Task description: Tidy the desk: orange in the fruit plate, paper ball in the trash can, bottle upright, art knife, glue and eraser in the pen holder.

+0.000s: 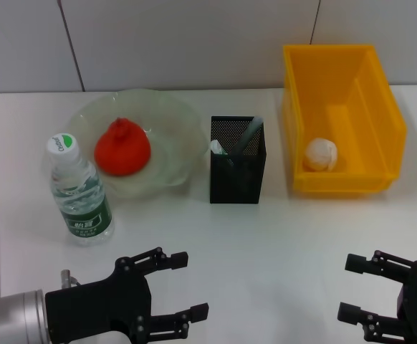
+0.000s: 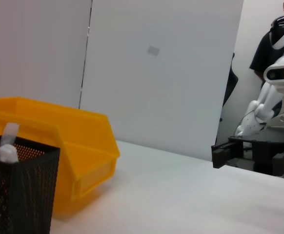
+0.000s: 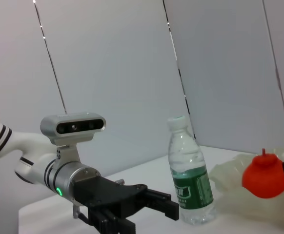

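Note:
The orange [image 1: 122, 148] lies in the clear glass fruit plate [image 1: 176, 125]. Left of the plate the bottle [image 1: 79, 190] stands upright, its cap on. In the yellow trash can [image 1: 370, 107] rests the white paper ball [image 1: 321, 154]. Out of the black mesh pen holder [image 1: 237, 175] stick a slim grey handle [image 1: 250, 134] and a white tip [image 1: 218, 148]; I cannot tell art knife from glue, and the eraser is hidden. My left gripper [image 1: 189, 285] hovers open at the near left, holding nothing. My right gripper [image 1: 350, 287] is open at the near right.
The white table [image 1: 266, 244] ends at a grey panel wall behind. The left wrist view shows the pen holder [image 2: 15, 190], trash can [image 2: 73, 146] and right gripper [image 2: 230, 152]. The right wrist view shows the bottle [image 3: 188, 175], orange [image 3: 264, 176] and left gripper [image 3: 169, 207].

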`<state>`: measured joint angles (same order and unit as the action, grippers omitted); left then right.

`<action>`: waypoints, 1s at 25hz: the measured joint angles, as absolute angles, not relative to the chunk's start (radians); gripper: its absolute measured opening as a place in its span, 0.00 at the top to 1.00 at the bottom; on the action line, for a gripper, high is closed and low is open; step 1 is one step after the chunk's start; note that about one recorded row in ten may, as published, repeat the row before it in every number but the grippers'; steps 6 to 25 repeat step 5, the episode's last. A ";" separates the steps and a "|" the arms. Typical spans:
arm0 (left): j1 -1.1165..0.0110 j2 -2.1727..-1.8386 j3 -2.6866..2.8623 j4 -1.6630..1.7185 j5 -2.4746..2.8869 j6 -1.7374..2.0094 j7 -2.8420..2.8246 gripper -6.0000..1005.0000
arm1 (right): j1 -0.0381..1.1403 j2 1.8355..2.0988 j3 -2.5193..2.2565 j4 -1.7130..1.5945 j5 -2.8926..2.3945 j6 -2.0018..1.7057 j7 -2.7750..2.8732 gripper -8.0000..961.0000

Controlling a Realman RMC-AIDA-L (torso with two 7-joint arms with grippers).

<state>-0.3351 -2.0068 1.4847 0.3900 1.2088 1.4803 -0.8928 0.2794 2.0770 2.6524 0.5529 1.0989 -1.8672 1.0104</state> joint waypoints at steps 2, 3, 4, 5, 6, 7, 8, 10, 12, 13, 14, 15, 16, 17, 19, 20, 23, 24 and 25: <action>-0.335 -2.007 1.485 0.391 1.208 1.481 -0.893 0.16 | 0.280 2.077 2.655 0.554 1.100 -1.871 1.010 0.19; -0.335 -2.007 1.485 0.391 1.208 1.481 -0.893 0.16 | 0.280 2.077 2.659 0.558 1.105 -1.879 1.009 0.19; -0.335 -2.009 1.477 0.393 1.206 1.486 -0.890 0.16 | 0.280 2.077 2.659 0.558 1.105 -1.879 1.009 0.19; -0.330 -2.011 1.464 0.396 1.206 1.491 -0.887 0.16 | 0.273 2.077 2.660 0.559 1.116 -1.882 1.008 0.19; -0.330 -2.011 1.464 0.396 1.206 1.491 -0.887 0.16 | 0.273 2.077 2.660 0.559 1.116 -1.882 1.008 0.19; -0.330 -2.011 1.464 0.396 1.206 1.491 -0.887 0.16 | 0.273 2.077 2.660 0.559 1.116 -1.882 1.008 0.19; -0.330 -2.011 1.464 0.396 1.206 1.491 -0.887 0.16 | 0.273 2.077 2.660 0.559 1.116 -1.882 1.008 0.19; -0.330 -2.011 1.464 0.396 1.206 1.491 -0.887 0.16 | 0.273 2.077 2.660 0.559 1.116 -1.882 1.008 0.19; -0.330 -2.011 1.464 0.396 1.206 1.491 -0.887 0.16 | 0.273 2.077 2.660 0.559 1.116 -1.882 1.008 0.19; -0.330 -2.011 1.464 0.396 1.206 1.491 -0.887 0.16 | 0.273 2.077 2.660 0.559 1.116 -1.882 1.008 0.19; -0.330 -2.011 1.464 0.396 1.206 1.491 -0.887 0.16 | 0.273 2.077 2.660 0.559 1.116 -1.882 1.008 0.19; -0.330 -2.011 1.464 0.396 1.206 1.491 -0.887 0.16 | 0.273 2.077 2.660 0.559 1.116 -1.882 1.008 0.19; -0.330 -2.011 1.464 0.396 1.206 1.491 -0.887 0.16 | 0.273 2.077 2.660 0.559 1.116 -1.882 1.008 0.19; -0.330 -2.011 1.464 0.396 1.206 1.491 -0.887 0.16 | 0.273 2.077 2.660 0.559 1.116 -1.882 1.008 0.19; -0.330 -2.011 1.464 0.396 1.206 1.491 -0.887 0.16 | 0.273 2.077 2.660 0.559 1.116 -1.882 1.008 0.19; -0.330 -2.011 1.464 0.396 1.206 1.491 -0.887 0.16 | 0.273 2.077 2.660 0.559 1.116 -1.882 1.008 0.19; -0.330 -2.011 1.464 0.396 1.206 1.491 -0.887 0.16 | 0.273 2.077 2.660 0.559 1.116 -1.882 1.008 0.19; -0.330 -2.011 1.464 0.396 1.206 1.491 -0.887 0.16 | 0.273 2.077 2.660 0.559 1.116 -1.882 1.008 0.19; -0.330 -2.011 1.464 0.396 1.206 1.491 -0.887 0.16 | 0.273 2.077 2.660 0.559 1.116 -1.882 1.008 0.19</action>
